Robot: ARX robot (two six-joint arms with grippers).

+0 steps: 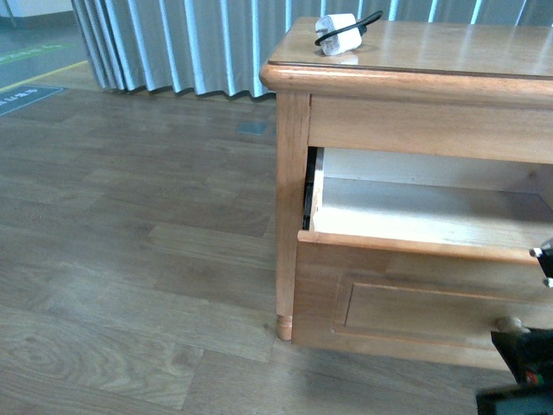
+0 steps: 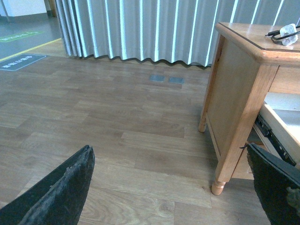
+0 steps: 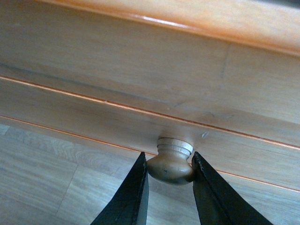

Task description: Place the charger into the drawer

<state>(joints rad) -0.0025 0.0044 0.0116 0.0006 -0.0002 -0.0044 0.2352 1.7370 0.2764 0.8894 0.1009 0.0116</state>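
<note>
The white charger (image 1: 338, 35) with its black cable lies on the cabinet top near the front left corner; it also shows as the charger (image 2: 287, 34) in the left wrist view. The honey-brown drawer (image 1: 415, 298) is pulled partly out, its pale inside (image 1: 432, 212) showing. My right gripper (image 3: 169, 169) is shut on the round drawer knob (image 3: 171, 161), one finger on each side; in the front view the knob (image 1: 510, 326) and gripper sit at the lower right edge. My left gripper (image 2: 173, 187) hangs open over the floor, left of the cabinet, holding nothing.
The wooden cabinet (image 1: 294, 199) stands on a wood-plank floor (image 1: 130, 242), with its turned leg (image 2: 217, 185) close to my left gripper's finger (image 2: 276, 183). Grey pleated curtains (image 1: 173, 43) hang behind. A black drawer rail (image 2: 274, 136) shows at the cabinet's side.
</note>
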